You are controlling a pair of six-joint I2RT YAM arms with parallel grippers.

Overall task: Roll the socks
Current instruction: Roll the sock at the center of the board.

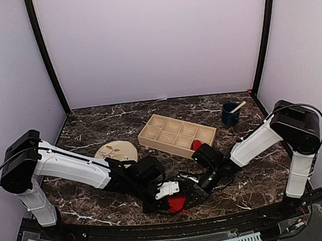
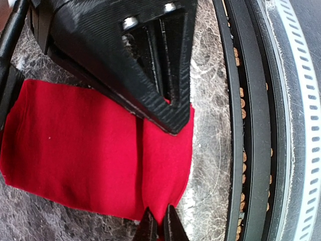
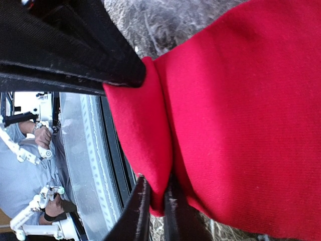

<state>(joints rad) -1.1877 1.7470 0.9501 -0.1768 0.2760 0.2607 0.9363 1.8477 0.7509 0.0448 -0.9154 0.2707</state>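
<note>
The left gripper (image 2: 160,224) is pinching with its tips drawn almost together on the edge of a soft red fabric sock (image 2: 85,150), right by a crease running across the cloth. The right gripper (image 3: 156,203) is nipping a raised fold of the same red fabric sock between narrow tips, with cloth bulging up between them. Both are working at one end of the sock, which is lying on the dark marbled tabletop (image 1: 93,127) close to the near edge, between the two arms. Beyond the pinched fold the rest is lying flat, so the roll looks to be only beginning: one turn at most, with most of the length left to wind. Farther back a small red bundle (image 1: 196,145) is sitting at the near right corner of the pale wooden divided tray (image 1: 163,145); it is too small to tell whether it is rolled. The round beige leaf-pattern plate (image 1: 117,153) and the dark blue cup (image 1: 229,115) are standing well apart and are not involved.
</note>
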